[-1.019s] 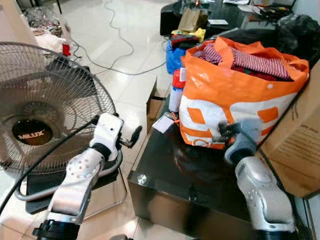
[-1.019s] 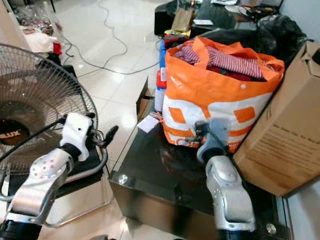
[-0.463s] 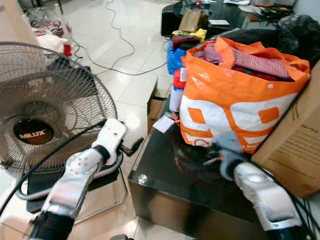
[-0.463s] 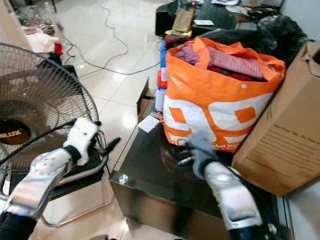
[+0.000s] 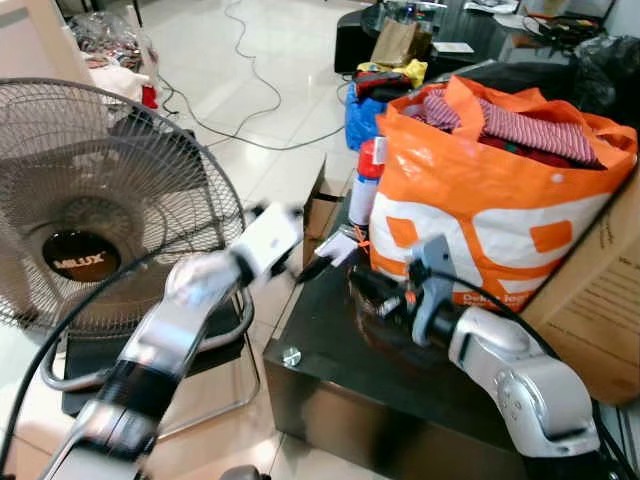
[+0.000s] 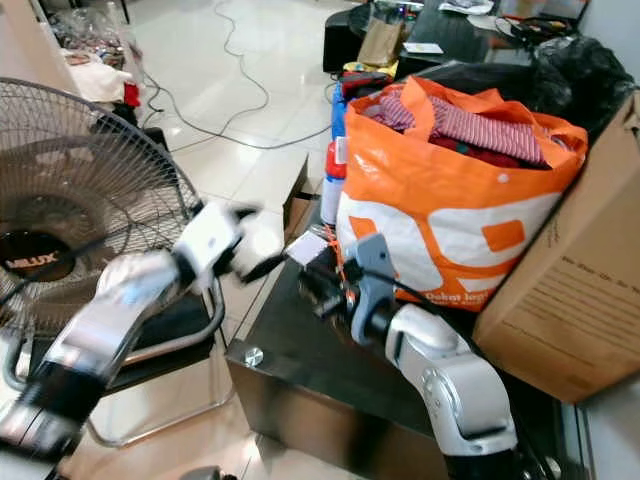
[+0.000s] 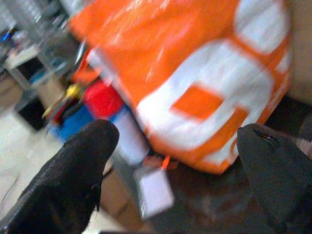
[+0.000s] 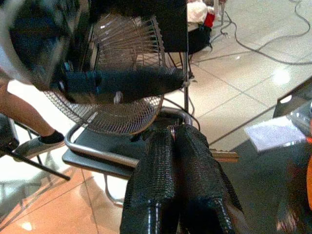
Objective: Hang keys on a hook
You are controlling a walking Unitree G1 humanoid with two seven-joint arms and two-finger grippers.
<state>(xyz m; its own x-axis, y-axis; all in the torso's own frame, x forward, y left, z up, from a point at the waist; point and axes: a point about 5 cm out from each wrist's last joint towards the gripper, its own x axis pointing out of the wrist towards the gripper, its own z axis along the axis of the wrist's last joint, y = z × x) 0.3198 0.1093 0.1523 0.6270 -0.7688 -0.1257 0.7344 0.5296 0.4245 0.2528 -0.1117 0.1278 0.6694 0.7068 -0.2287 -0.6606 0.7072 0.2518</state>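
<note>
right gripper (image 8: 173, 141), pinching keys (image 8: 222, 156), over table (image 5: 330, 350)

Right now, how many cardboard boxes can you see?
2: one large cardboard box beside the orange bag, one small open box on the floor beside the black table. Others may be hidden.
</note>
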